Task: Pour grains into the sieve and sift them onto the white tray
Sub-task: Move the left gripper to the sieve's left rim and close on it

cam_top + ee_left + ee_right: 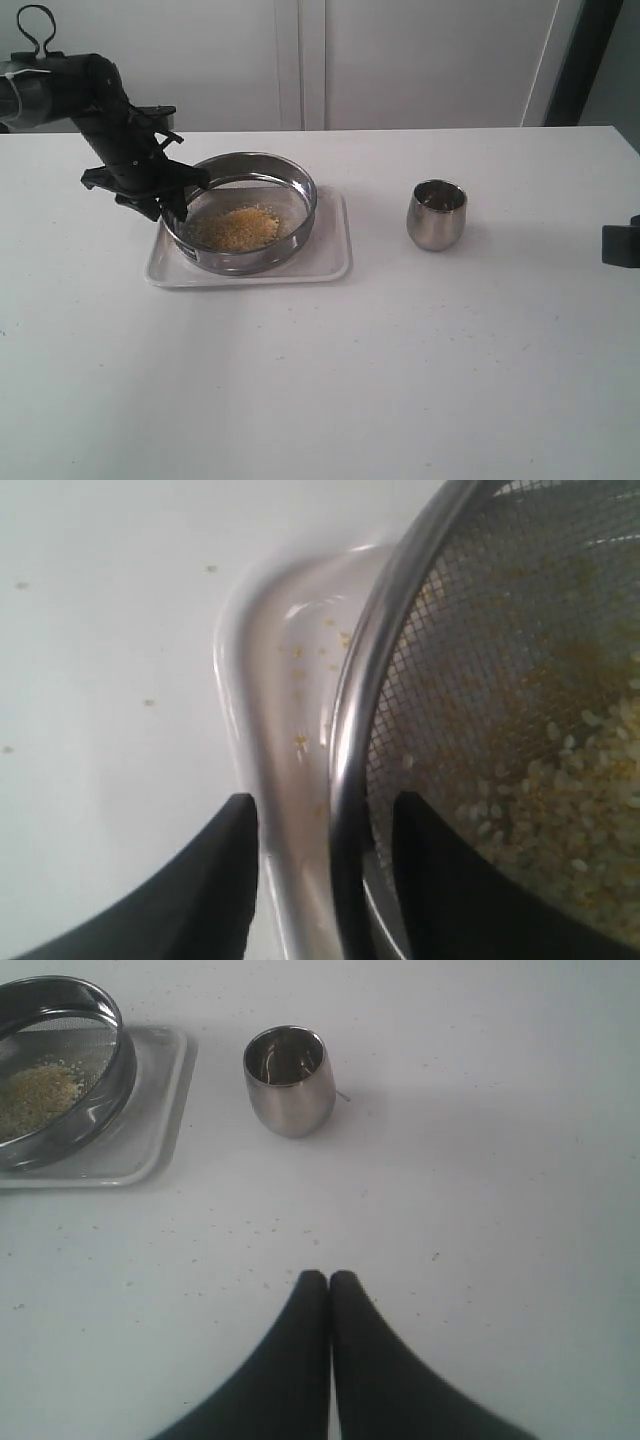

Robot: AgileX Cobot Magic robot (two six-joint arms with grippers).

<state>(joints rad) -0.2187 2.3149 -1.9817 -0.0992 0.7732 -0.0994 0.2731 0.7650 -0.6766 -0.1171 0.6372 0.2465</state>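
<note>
Sieve (pixel 243 211) sits tilted on the white tray (pixel 330 262), grains (pixel 240 228) inside, my left gripper (pixel 325 855) closing on its rim; harsh shaking risks flinging grains past the tray.

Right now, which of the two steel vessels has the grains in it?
The sieve, the wide shallow mesh-bottomed ring over the white tray, with the left gripper at its rim. It holds the yellow grains. The small rounded steel cup stands apart on the table.
</note>
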